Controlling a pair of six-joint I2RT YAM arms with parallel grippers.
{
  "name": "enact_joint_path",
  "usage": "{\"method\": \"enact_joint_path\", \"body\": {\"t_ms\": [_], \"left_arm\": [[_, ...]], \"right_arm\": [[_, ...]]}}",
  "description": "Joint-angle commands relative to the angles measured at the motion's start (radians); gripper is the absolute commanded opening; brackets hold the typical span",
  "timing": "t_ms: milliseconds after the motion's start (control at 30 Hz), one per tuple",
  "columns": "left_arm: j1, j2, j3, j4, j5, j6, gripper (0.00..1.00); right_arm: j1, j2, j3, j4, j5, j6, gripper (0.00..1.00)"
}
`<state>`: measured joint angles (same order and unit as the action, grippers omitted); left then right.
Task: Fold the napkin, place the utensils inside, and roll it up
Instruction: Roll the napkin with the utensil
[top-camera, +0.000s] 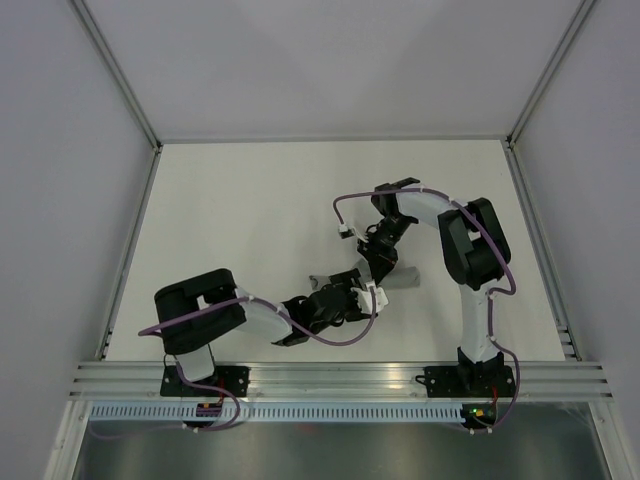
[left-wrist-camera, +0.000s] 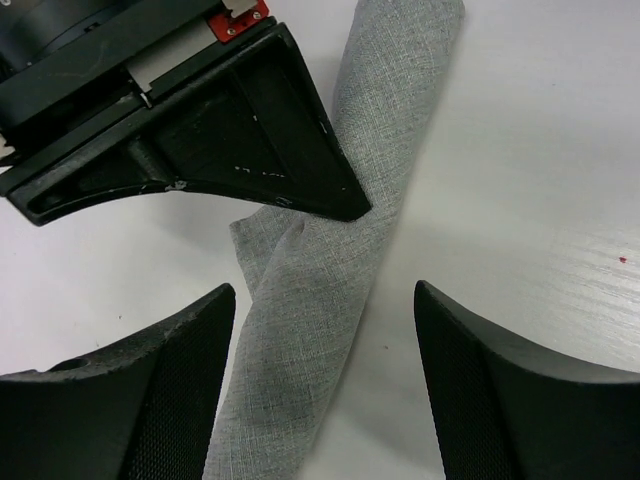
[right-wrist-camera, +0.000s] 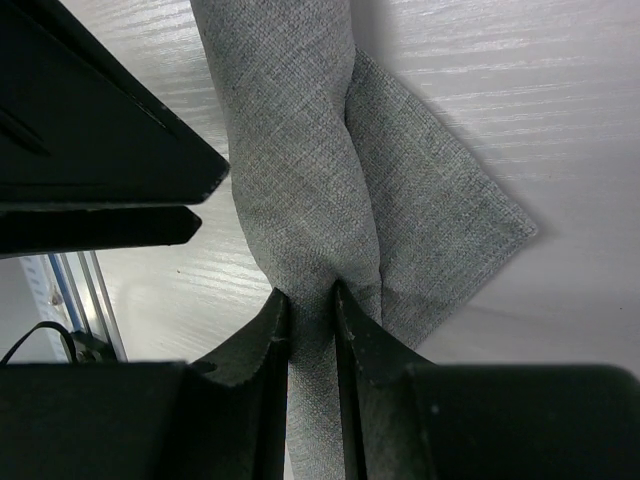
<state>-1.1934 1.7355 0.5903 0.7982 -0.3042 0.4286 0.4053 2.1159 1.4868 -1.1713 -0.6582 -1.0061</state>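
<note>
At the near edge of the table, both arm bases were observed bolted to the aluminium rail. Just beyond, near the middle of the table, the left gripper was found with its jaws spread wide and nothing held. Its two fingers were set on either side of the napkin. Whether the left-hand finger touched the cloth could not be determined.

The napkin was recorded as rolled into a long, narrow bundle lying flat on the table. One loose triangular corner was spread out beside the roll.

Further along the roll, the right gripper was found closed on the napkin, with the cloth pinched into a tight waist between its fingers. The two grippers were noted close together, the right arm being bent back from the far side.
</note>
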Motion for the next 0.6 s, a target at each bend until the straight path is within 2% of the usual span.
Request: {"method": "enact_joint_path", "body": {"t_ms": [0, 167, 433, 533, 567], "left_arm": [[-0.003, 0.039, 0.049, 0.009, -0.007, 0.094, 0.77], [0.003, 0.104, 0.074, 0.033, -0.042, 0.096, 0.77], [0.04, 0.159, 0.097, 0.027, -0.046, 0.018, 0.73], [0.051, 0.168, 0.114, -0.008, -0.018, -0.011, 0.67], [0.051, 0.171, 0.123, -0.022, -0.007, -0.017, 0.6]], "right_arm": [[-0.005, 0.076, -0.005, 0.105, 0.121, -0.032, 0.09], [-0.006, 0.082, -0.01, 0.11, 0.118, -0.029, 0.09], [-0.022, 0.082, -0.007, 0.11, 0.109, -0.022, 0.09], [-0.025, 0.084, 0.001, 0.101, 0.108, -0.022, 0.09], [-0.025, 0.084, 0.003, 0.095, 0.106, -0.022, 0.09]]}}
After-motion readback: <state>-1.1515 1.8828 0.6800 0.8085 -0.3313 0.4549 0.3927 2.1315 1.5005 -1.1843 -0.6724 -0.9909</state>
